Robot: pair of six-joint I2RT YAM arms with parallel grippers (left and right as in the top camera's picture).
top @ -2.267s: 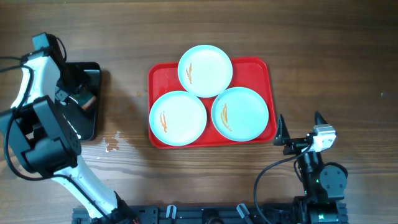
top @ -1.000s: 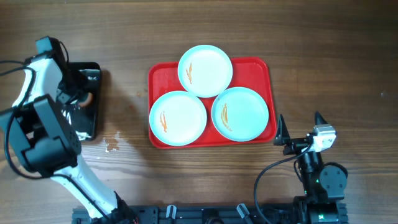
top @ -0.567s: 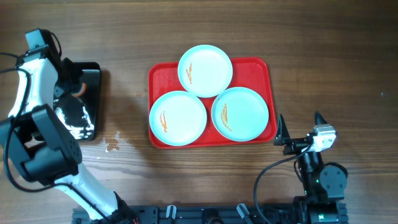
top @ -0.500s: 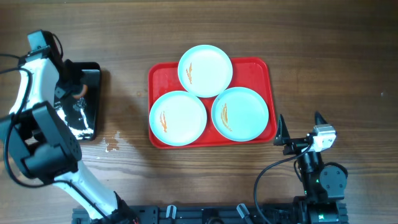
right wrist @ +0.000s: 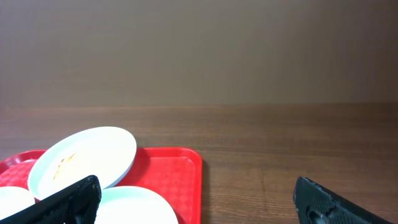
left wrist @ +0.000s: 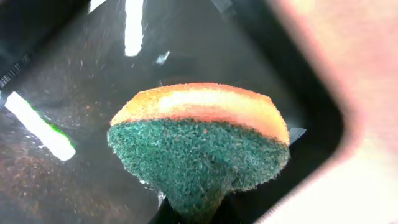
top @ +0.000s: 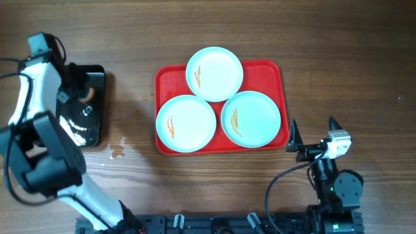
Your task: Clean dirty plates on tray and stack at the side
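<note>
Left gripper (top: 78, 96) clamps sponge (left wrist: 199, 143) over black tray (top: 92, 130), left of red tray (top: 279, 70). Right gripper (top: 313, 135) gapes wide by red tray's right corner. Three streaked plates (top: 214, 73) lie on red tray.

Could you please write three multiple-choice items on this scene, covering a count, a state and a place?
1. How many plates lie on the red tray? A two; B three; C four.
2. How does the right gripper stand? A open, empty; B shut on a plate; C shut on the tray's rim.
3. Where is the sponge? A on the red tray; B in the left gripper, over the black tray; C in the right gripper.
Answers: 1 B, three show overhead; 2 A, jaws wide apart, nothing between; 3 B, pinched above wet black plastic.
</note>
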